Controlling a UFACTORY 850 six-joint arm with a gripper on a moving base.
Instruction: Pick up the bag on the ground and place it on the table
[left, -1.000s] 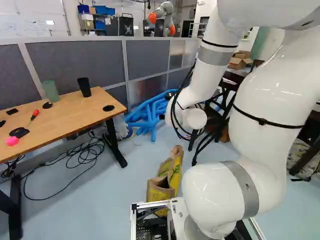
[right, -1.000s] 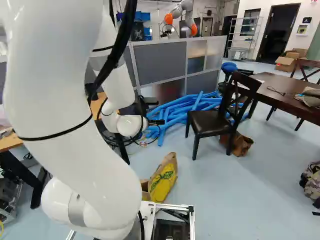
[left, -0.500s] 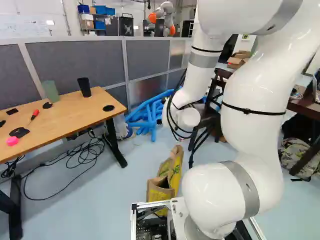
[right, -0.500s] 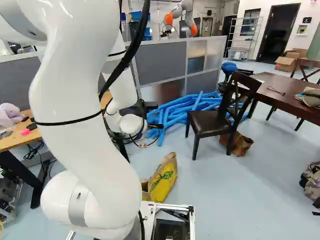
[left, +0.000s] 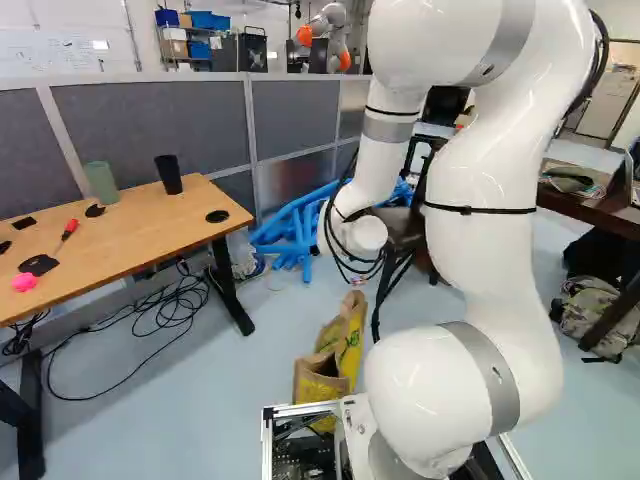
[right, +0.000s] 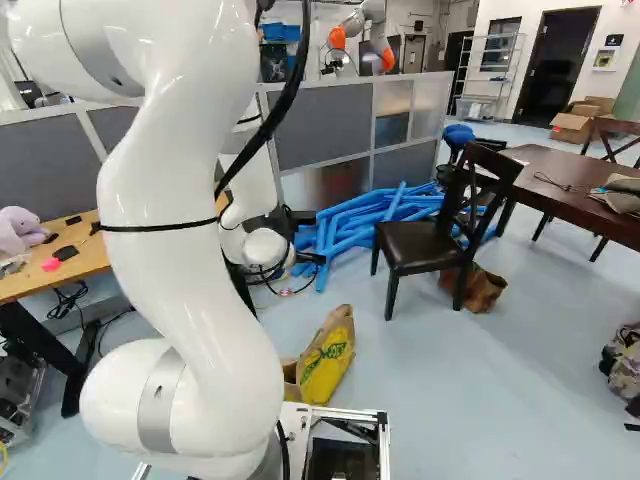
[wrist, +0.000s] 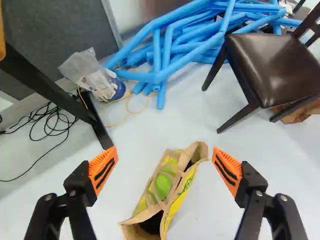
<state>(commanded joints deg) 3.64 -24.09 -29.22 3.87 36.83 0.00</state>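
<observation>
The pincer (right: 310, 258) stood wide open above the floor (wrist: 200, 200); its two orange ribbed pads (wrist: 103, 171) were spread well apart, and nothing was gripped between them. The yellow-and-brown paper bag (wrist: 167, 187) stood on the floor, ahead of the pincer and across the gap between the lines of the two fingers; its mouth was open, its paper handles lay across the opening, and a bright green item (wrist: 163, 185) showed inside.

The light wooden tabletop (left: 150, 232) was to the left of the pincer; it carried a green cup (left: 101, 182), a black cup (left: 168, 174) and a red-handled tool (left: 67, 232). The black coiled cable (wrist: 50, 122) lay on the floor on that same side; the heap of blue foam-like tubes (wrist: 175, 45) lay beyond the bag. The dark chair with a brown seat (wrist: 272, 62) stood to the right of the pincer; the dark brown tabletop (right: 570, 200) was farther right.
</observation>
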